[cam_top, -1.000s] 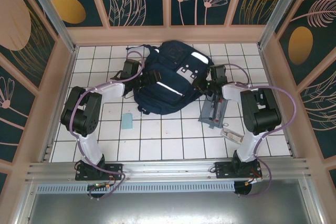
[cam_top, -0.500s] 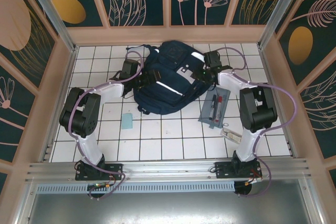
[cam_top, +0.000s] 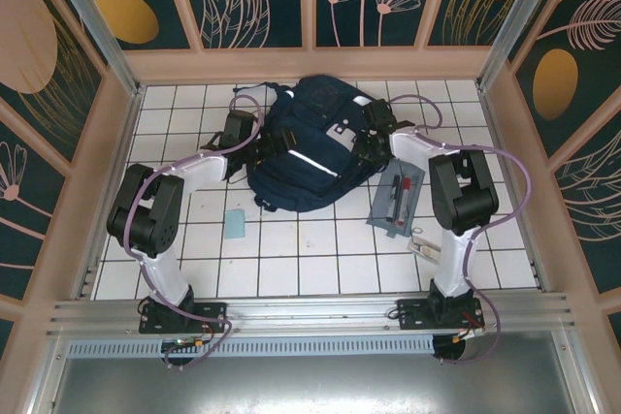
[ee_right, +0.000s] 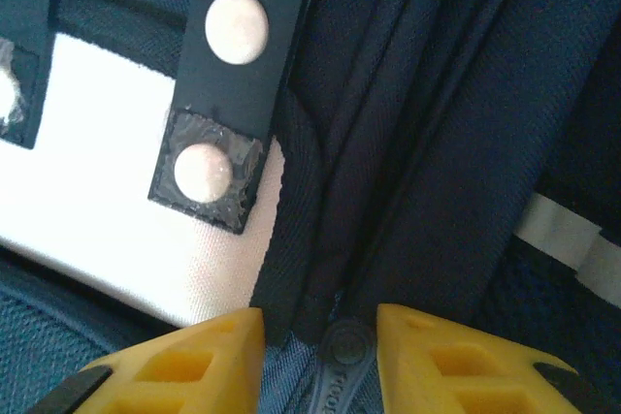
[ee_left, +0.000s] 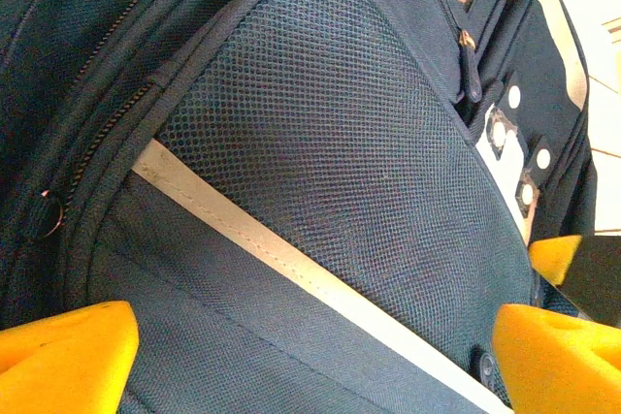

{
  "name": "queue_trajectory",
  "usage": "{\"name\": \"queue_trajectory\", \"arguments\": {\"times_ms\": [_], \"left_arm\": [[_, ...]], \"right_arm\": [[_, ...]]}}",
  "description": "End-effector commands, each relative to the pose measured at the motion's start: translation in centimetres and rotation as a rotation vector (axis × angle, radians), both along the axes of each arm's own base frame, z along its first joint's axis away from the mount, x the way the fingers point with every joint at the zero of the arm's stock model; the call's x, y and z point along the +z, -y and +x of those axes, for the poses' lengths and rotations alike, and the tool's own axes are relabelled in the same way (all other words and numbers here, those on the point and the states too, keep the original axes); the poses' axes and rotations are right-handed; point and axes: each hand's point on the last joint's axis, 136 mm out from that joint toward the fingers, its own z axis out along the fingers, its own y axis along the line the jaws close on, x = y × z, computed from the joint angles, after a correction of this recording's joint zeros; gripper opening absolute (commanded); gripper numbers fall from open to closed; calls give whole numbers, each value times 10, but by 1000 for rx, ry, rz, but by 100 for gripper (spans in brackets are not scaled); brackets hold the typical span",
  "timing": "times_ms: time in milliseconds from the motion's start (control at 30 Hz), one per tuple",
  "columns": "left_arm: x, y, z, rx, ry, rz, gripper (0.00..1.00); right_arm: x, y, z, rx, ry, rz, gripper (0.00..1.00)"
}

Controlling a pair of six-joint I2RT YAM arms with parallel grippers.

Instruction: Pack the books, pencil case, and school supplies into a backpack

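Backpack [cam_top: 310, 157], navy with white reflective stripes, lies against the middle of the tiled table's [cam_top: 310, 259] far edge, flanked by both arms. The left gripper [cam_top: 254, 149] presses in at the bag's left side among its dark straps. In the left wrist view its jaws stand wide [ee_left: 310, 351], with a mesh pocket [ee_left: 330, 133] and a white stripe [ee_left: 291, 259] of the bag spanning the gap. The right gripper [cam_top: 371, 149] meets the bag's right side. Seen close, its jaws are drawn narrow [ee_right: 320, 361] on either side of a zipper pull [ee_right: 340, 380], beside a pale patch [ee_right: 97, 191] carrying a dark tab with white studs [ee_right: 236, 26]. Whether the fingers actually pinch the pull is hard to tell.

The pencil case [cam_top: 396, 201] rests flat towards the right edge, close beside the bag, a red and a black pen [cam_top: 399, 193] showing on it; the right arm's upper link [cam_top: 456, 191] rises just beside it. A whitish oblong piece [cam_top: 427, 248] lies nearer the near right corner. A small light-blue flat piece [cam_top: 234, 224] sits left of centre, between the left arm and the bag's near end.
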Motion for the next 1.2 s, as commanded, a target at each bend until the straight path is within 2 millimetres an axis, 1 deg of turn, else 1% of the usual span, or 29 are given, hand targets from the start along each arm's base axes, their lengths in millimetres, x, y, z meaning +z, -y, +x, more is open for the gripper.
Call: {"name": "queue_trajectory", "arguments": {"times_ms": [0, 100, 133, 200, 267, 333, 367, 433, 467, 500, 533, 600, 667, 700, 733, 767, 867, 967, 1033, 1100, 1133, 1167], "left_arm": [[0, 0, -11, -2, -31, -28, 94], [1, 0, -12, 0, -30, -36, 94], [1, 1, -13, -1, -30, -42, 94], [2, 2, -14, -4, -30, -49, 94], [4, 2, -14, -3, -31, -56, 94], [10, 3, -15, -7, -26, -64, 94], [17, 4, -15, -11, -17, -72, 94], [31, 6, -15, -15, 7, -86, 94], [35, 8, -14, -16, 13, -90, 93], [52, 10, -14, -22, 45, -106, 94], [62, 13, -14, -28, 62, -117, 94], [78, 20, -13, -37, 89, -143, 94], [90, 34, -13, -58, 108, -195, 94], [92, 41, -12, -69, 110, -220, 94], [92, 51, -11, -83, 106, -245, 93], [82, 62, -8, -94, 81, -259, 93], [71, 94, -4, -129, 49, -329, 92], [57, 122, -1, -149, 20, -361, 92], [48, 135, 3, -151, 15, -357, 92], [45, 142, 6, -146, 22, -373, 92], [40, 144, 9, -135, 29, -370, 92], [33, 143, 13, -119, 30, -357, 92]], "right_arm": [[-14, 6, 2, -36, -32, -57, 39], [-30, 6, -1, -41, -68, -61, 40], [-33, 5, -2, -40, -73, -53, 37], [-34, 4, -2, -48, -57, -41, 27], [-24, 0, 0, -47, -22, -1, 14], [-8, -2, 5, -44, 21, 20, 8], [0, -2, 10, -44, 44, 26, 5], [18, -4, 17, -31, 87, 39, 1], [26, -5, 21, -24, 108, 46, 0], [32, -5, 24, -18, 122, 54, 0], [40, -7, 28, -8, 139, 65, 0], [48, -9, 30, 9, 157, 69, 0], [53, -10, 29, 19, 172, 77, 0], [54, -10, 28, 24, 177, 79, 0], [56, -11, 27, 31, 191, 87, 0], [58, -11, 25, 33, 205, 96, 0], [60, -9, 19, 36, 206, 104, 0], [54, -3, 12, 20, 167, 81, 0], [52, 0, 10, 10, 159, 72, 0], [48, 1, 8, 5, 152, 64, 0], [45, 4, 7, -1, 139, 53, 6], [42, 5, 6, -4, 129, 42, 15]]}}
